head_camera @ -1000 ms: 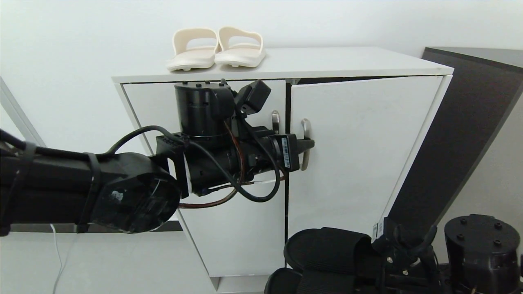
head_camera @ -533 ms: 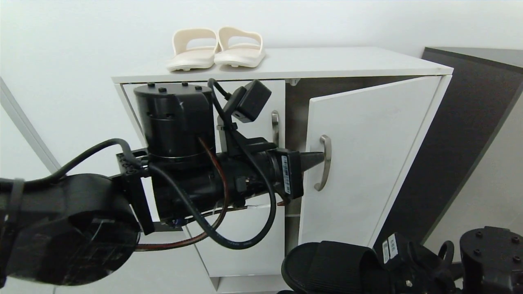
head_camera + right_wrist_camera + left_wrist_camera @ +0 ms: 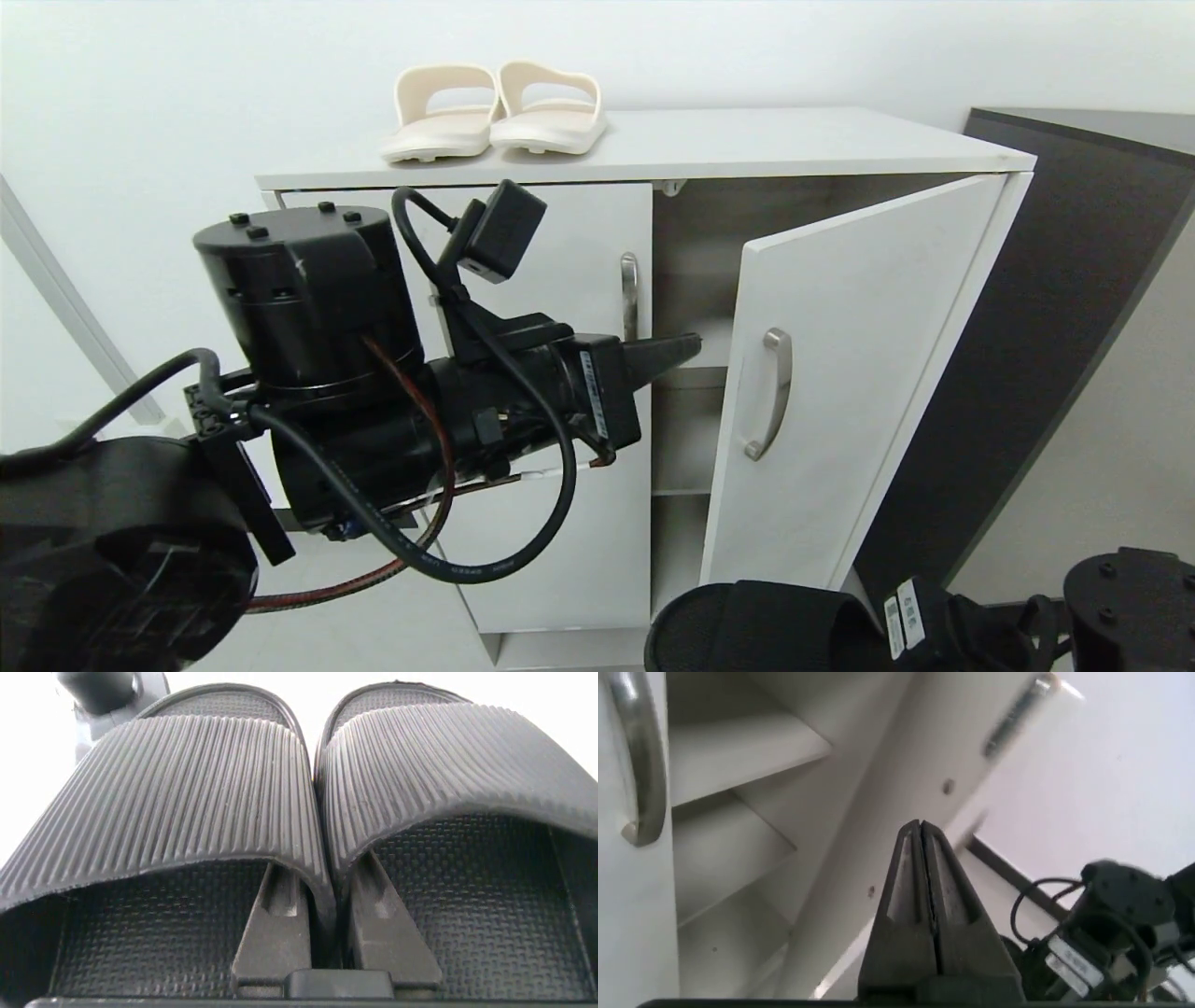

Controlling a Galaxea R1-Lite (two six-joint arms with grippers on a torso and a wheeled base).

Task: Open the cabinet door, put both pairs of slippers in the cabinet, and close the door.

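The cabinet point(image 3: 747, 140) stands against the wall with its right door point(image 3: 859, 373) swung partly open, shelves point(image 3: 738, 751) showing in the gap; the left door point(image 3: 560, 243) sits flush shut. The cream slippers point(image 3: 495, 112) lie side by side on top, toward the left. The black slippers point(image 3: 308, 793) hang low before the open door. The right gripper point(image 3: 327, 924) has one finger under each strap, pinching the inner sides together. The left gripper point(image 3: 686, 347), fingers pressed together on nothing, points into the gap, apart from the handle point(image 3: 770, 392) of the right door.
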